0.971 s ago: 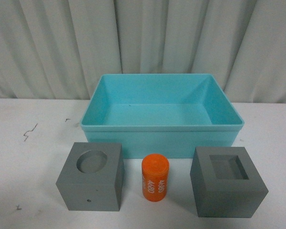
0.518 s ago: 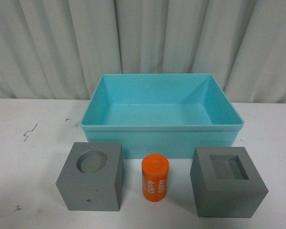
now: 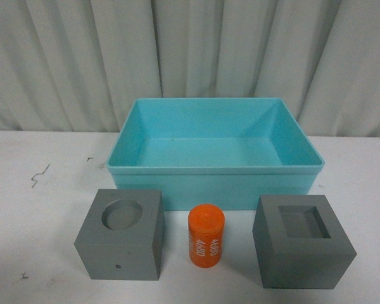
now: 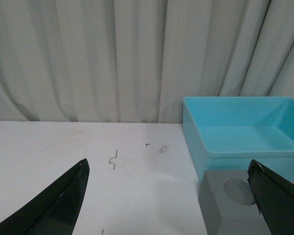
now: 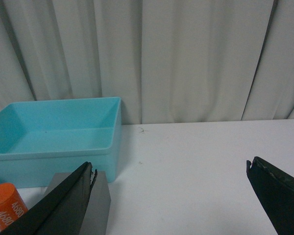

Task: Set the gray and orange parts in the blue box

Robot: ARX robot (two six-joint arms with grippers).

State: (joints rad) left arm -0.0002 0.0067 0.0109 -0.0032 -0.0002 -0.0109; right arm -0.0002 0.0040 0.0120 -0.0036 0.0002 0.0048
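**A:** Where do the parts sit?

**B:** In a row along the lower part of the front view. At lower left is the left cube (image 3: 119, 233), matte gray with flat faces and a round recess in its top. At lower centre the cylinder (image 3: 206, 235) stands upright, smooth orange with white digits down its side. At lower right is the right cube (image 3: 302, 249), the same dull gray but with a square recess. All three stand apart on the white worktop (image 3: 44, 209), and none is in the box.

**A:** And the box?

**B:** The box (image 3: 215, 180) is mid-frame, just behind the row. It's light blue plastic with sloping walls and a thin rim, and it's empty. With its open top so near, I'd judge each carry is a short lift over the near wall.

**A:** The grippers?

**B:** Neither shows in the front view. In its wrist view, the left gripper (image 4: 167, 165) has its jaws spread wide, gripping nothing. The right gripper (image 5: 169, 165) is the same, jaws wide apart and empty. They are probably held open ready for a first pick, since a wide spread suits the broad cubes.
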